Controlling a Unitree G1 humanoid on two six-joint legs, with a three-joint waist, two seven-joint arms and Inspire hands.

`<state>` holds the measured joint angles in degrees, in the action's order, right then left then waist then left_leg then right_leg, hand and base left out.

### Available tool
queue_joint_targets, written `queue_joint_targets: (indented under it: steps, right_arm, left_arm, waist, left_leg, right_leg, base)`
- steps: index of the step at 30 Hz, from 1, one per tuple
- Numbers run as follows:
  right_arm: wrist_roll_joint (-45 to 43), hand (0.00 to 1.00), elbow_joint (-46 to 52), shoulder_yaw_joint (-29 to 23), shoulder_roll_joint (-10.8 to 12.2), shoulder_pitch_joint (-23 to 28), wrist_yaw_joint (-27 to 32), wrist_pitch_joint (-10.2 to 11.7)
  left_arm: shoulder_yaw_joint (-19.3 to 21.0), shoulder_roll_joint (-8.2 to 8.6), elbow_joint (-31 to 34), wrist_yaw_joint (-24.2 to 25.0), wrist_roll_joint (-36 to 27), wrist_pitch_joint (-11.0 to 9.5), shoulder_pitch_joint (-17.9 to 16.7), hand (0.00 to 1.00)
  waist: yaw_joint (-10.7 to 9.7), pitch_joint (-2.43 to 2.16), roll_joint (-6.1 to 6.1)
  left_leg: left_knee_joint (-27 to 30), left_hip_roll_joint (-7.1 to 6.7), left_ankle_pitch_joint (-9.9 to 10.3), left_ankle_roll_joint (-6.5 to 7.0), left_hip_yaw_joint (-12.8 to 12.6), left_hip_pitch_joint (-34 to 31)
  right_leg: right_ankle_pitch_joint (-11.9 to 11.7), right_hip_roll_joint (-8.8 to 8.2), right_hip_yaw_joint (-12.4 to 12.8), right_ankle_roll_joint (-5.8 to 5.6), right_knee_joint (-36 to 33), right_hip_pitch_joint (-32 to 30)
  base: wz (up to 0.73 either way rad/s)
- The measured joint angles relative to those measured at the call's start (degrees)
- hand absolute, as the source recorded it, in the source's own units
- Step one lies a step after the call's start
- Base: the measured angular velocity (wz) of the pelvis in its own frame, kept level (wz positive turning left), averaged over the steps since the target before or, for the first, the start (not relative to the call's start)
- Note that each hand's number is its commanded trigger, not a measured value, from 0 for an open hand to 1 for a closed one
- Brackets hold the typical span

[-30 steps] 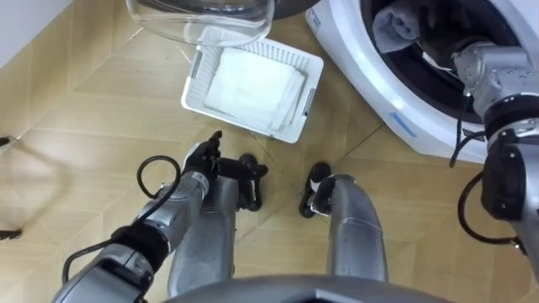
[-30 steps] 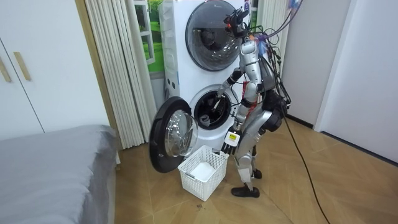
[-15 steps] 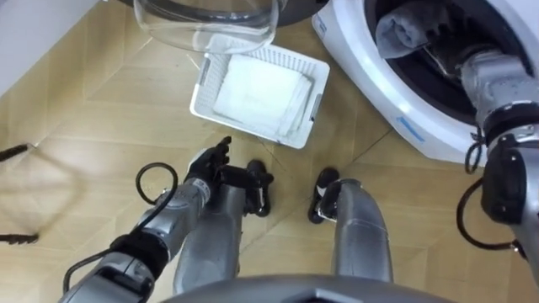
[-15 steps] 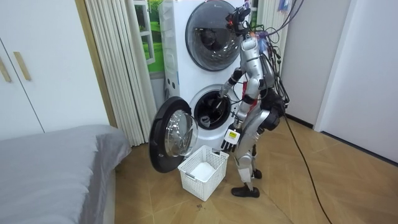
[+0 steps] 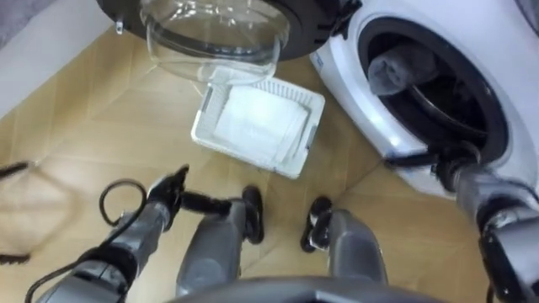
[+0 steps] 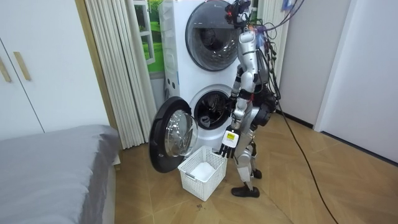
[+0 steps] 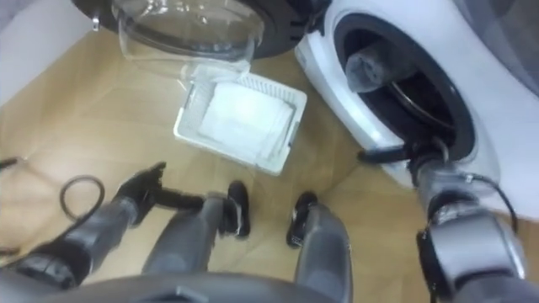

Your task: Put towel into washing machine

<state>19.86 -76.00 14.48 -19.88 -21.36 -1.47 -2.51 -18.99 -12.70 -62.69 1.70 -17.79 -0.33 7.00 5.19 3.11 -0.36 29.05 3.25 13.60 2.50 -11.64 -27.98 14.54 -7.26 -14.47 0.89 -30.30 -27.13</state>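
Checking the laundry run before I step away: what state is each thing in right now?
washing machine door: open wide.
grey towel: inside the drum.
basket: upright on the floor.
white towel: folded in the basket.
upper machine door: shut.
left hand: open, hanging at its side.
right hand: at the drum's rim.

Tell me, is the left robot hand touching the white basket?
Apart. In the left eye view, bare wooden floor shows plainly between the left robot hand and the white basket.
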Motion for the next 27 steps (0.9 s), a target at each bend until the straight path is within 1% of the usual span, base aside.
queue_joint_targets:
  steps: [1,2,3,5,8,10,11,12,14,15,16,18,20,21,22,24,25,26,27]
  right_arm:
    - [-2.07,0.0,0.12,0.63,0.83,1.13,0.0,0.04]
    - [-4.19,0.0,0.32,1.17,1.7,2.76,-0.01,0.26]
    - [-4.9,0.0,0.46,1.28,2.1,3.77,-0.07,0.24]
    - [-5.21,0.0,0.42,1.72,3.69,7.51,-0.19,0.18]
    - [-5.42,0.0,-0.04,1.72,4.63,11.01,-0.72,0.23]
    - [-5.68,0.0,0.0,1.72,5.09,12.6,-1.17,0.13]
    - [-6.0,0.0,0.08,1.58,5.49,13.22,-1.3,0.11]
    - [-6.35,0.0,0.07,1.41,5.78,13.4,-1.3,0.11]
    - [-6.34,0.0,0.06,0.42,6.9,14.6,-1.29,0.17]
    - [-6.35,0.0,0.17,0.41,7.66,15.63,-1.46,0.27]
    - [-6.3,0.0,0.39,0.25,8.14,16.54,-2.15,0.39]
    - [-5.9,0.0,0.62,-0.45,8.23,17.66,-3.21,0.52]
    - [-5.81,0.0,0.69,-1.9,8.31,18.9,-4.26,0.52]
    - [-5.61,0.0,0.8,-2.36,8.31,19.49,-4.75,0.52]
    - [-5.46,0.0,0.85,-2.4,8.31,19.75,-4.85,0.51]
    - [-5.15,0.0,1.39,-2.98,8.35,20.54,-4.96,0.5]
    - [-5.26,0.0,1.94,-3.36,8.41,21.03,-5.0,0.46]
    - [-5.82,0.0,2.13,-3.61,8.42,21.34,-5.15,0.47]
    - [-6.03,0.0,2.16,-3.98,8.44,21.57,-5.32,0.47]
  left_arm:
    - [0.87,0.0,-0.96,-0.08,0.04,0.0,-0.07,0.0]
    - [0.9,-0.01,-1.53,-0.24,0.17,-0.01,-0.42,0.0]
    - [0.89,-0.01,-1.66,-0.3,0.7,0.01,-0.86,0.0]
    - [1.56,0.0,-1.65,-0.93,1.8,0.01,-3.3,0.0]
    - [4.41,0.13,-1.66,-1.58,2.8,0.0,-5.67,0.0]
    - [5.86,0.13,-1.6,-2.27,3.47,-0.02,-6.93,0.0]
    - [6.55,0.14,-1.55,-2.69,4.44,-0.01,-7.6,0.0]
    - [7.06,0.18,-1.52,-2.74,4.98,-0.01,-7.9,0.0]
    - [8.42,0.35,-1.44,-2.8,6.2,-0.05,-9.28,0.0]
    - [9.23,0.44,-1.35,-2.87,6.88,-0.25,-10.53,0.0]
    - [10.02,0.45,-1.35,-3.13,7.71,-0.57,-11.43,0.0]
    - [11.33,0.58,-1.27,-3.87,9.68,-0.62,-12.17,0.0]
    - [13.48,0.59,-1.27,-4.94,12.49,-0.57,-13.17,0.0]
    - [14.34,0.61,-1.28,-5.35,13.2,-0.48,-13.49,0.0]
    - [14.56,0.61,-1.29,-5.49,13.54,-0.43,-13.87,0.0]
    - [14.75,0.62,-1.29,-5.79,13.64,-0.04,-14.49,0.0]
    - [15.22,0.66,-1.31,-5.8,13.91,0.29,-14.99,0.0]
    - [16.77,1.03,-1.37,-5.81,15.38,0.5,-15.36,0.0]
    - [17.29,1.14,-1.38,-5.83,16.06,0.63,-15.37,0.0]
  waist:
    - [-0.03,-0.08,0.13]
    - [-0.18,-0.29,0.38]
    - [-0.17,-0.47,0.49]
    - [-0.22,-1.87,0.69]
    - [-0.47,-2.14,0.76]
    - [-0.48,-2.41,0.45]
    - [-0.6,-2.62,0.21]
    - [-0.77,-2.63,0.08]
    - [-1.66,-2.63,-0.3]
    - [-1.91,-2.79,-0.61]
    - [-2.03,-2.77,-0.88]
    - [-2.45,-2.91,-1.3]
    - [-2.58,-2.85,-2.03]
    - [-2.67,-2.92,-2.37]
    - [-2.79,-2.99,-2.49]
    - [-3.13,-2.91,-2.62]
    - [-3.13,-2.9,-2.62]
    - [-3.2,-2.7,-2.49]
    - [-3.34,-2.67,-2.41]
  left_leg:
    - [-1.12,0.15,0.08,-0.13,0.16,1.33]
    - [-2.24,0.17,-0.04,-0.33,0.3,2.89]
    - [-2.89,0.1,-0.1,-0.42,0.38,3.75]
    - [-5.33,0.02,-0.46,-0.87,0.4,7.16]
    - [-6.9,-0.08,-0.66,-1.2,0.45,11.09]
    - [-8.33,-0.23,-0.86,-1.54,0.5,12.84]
    - [-8.92,-0.34,-1.0,-1.74,0.71,13.64]
    - [-9.26,-0.4,-1.05,-1.8,0.77,14.14]
    - [-10.77,-0.61,-1.22,-2.0,1.01,16.82]
    - [-11.89,-0.73,-1.28,-2.12,1.03,19.09]
    - [-12.64,-0.79,-1.28,-2.13,1.02,20.72]
    - [-13.36,-0.98,-1.28,-2.14,1.09,22.42]
    - [-14.75,-1.26,-1.28,-2.16,1.14,24.94]
    - [-15.25,-1.37,-1.27,-2.16,1.23,25.94]
    - [-15.53,-1.43,-1.27,-2.16,1.23,26.39]
    - [-15.75,-1.47,-1.27,-2.17,1.23,27.32]
    - [-16.09,-1.52,-1.27,-2.16,1.24,28.1]
    - [-16.89,-1.59,-1.27,-2.17,1.24,29.5]
    - [-17.2,-1.63,-1.27,-2.17,1.24,30.11]
  right_leg:
    - [-0.41,0.51,-0.2,0.11,1.35,1.48]
    - [-0.89,0.95,-0.69,0.17,3.06,3.4]
    - [-1.12,1.26,-0.64,0.14,3.97,4.43]
    - [-1.68,1.82,-0.65,0.02,6.92,7.97]
    - [-1.78,2.23,-1.25,-0.09,9.36,12.28]
    - [-1.76,2.36,-1.29,-0.12,10.2,14.0]
    - [-1.76,2.4,-1.3,-0.12,10.75,14.77]
    - [-1.75,2.44,-1.36,-0.14,10.92,15.24]
    - [-1.79,2.77,-1.61,-0.24,12.66,18.17]
    - [-1.88,2.95,-1.96,-0.42,14.13,20.54]
    - [-1.99,3.21,-2.06,-0.59,15.65,22.67]
    - [-2.15,3.41,-1.98,-0.85,17.32,24.85]
    - [-2.28,3.55,-1.91,-1.11,18.88,27.16]
    - [-2.33,3.58,-1.92,-1.25,19.46,28.13]
    - [-2.38,3.6,-1.92,-1.32,19.71,28.51]
    - [-2.46,3.6,-1.84,-1.46,19.72,29.35]
    - [-2.48,3.66,-1.3,-1.48,19.74,30.2]
    - [-2.5,3.74,-1.07,-1.5,20.0,31.19]
    - [-2.53,3.77,-1.06,-1.57,20.37,31.59]
  base:
    - [-0.05]
    - [0.0]
    - [-0.04]
    - [-0.05]
    - [0.04]
    - [0.03]
    - [0.0]
    - [0.07]
    - [0.08]
    - [0.06]
    - [0.1]
    - [0.09]
    - [-0.02]
    - [-0.06]
    - [-0.04]
    - [-0.03]
    - [-0.13]
    - [-0.13]
    - [-0.07]
